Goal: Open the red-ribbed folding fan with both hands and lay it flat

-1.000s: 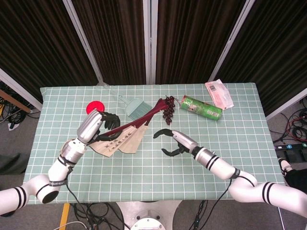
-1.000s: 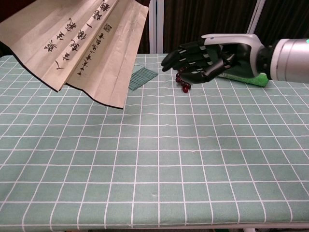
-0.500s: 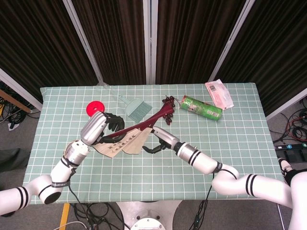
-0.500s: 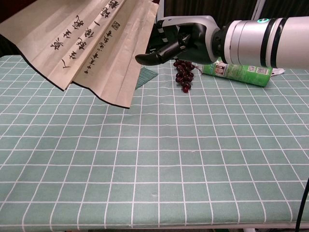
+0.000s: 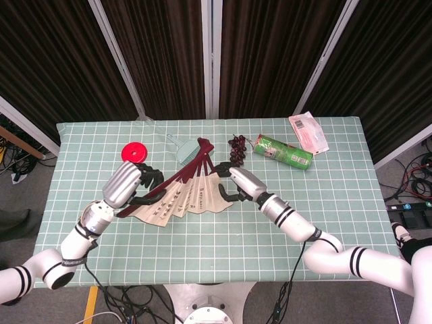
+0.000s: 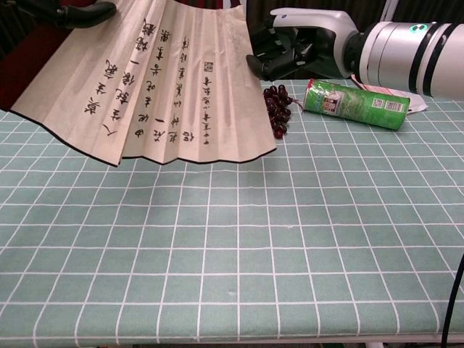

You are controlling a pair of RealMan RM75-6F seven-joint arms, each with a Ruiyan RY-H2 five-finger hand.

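**Head view: fan half spread, held at both outer ribs**

Head view showed the red-ribbed folding fan (image 5: 182, 196) held above the desk (image 5: 202, 243), left of centre, partly spread with its paper leaf toward the near side. The left hand (image 5: 138, 185) was clasped on the left outer rib, and the right hand (image 5: 237, 185) was closed on the right edge of the fan. In the chest view the fan (image 6: 159, 80) was seen raised clear of the cloth, its leaf bearing columns of black writing, with the right hand (image 6: 290, 47) at its far right edge.

The fan was judged light, with thin stiff ribs and a creased paper leaf that could be torn or crumpled if it were pinched. It was judged best taken by the two outer ribs, near the pivot end, never by the paper. The lacquered ribs were likely to be slippery, so a firm clasp was thought to be needed while the ribs were drawn apart.

One fan was counted. Also counted on the desk were one red disc (image 5: 134, 151), one small green brush (image 5: 183, 148), one bunch of dark grapes (image 5: 237, 150), one green can (image 5: 282, 152) lying on its side, and one pink packet (image 5: 308, 131) at the far right.
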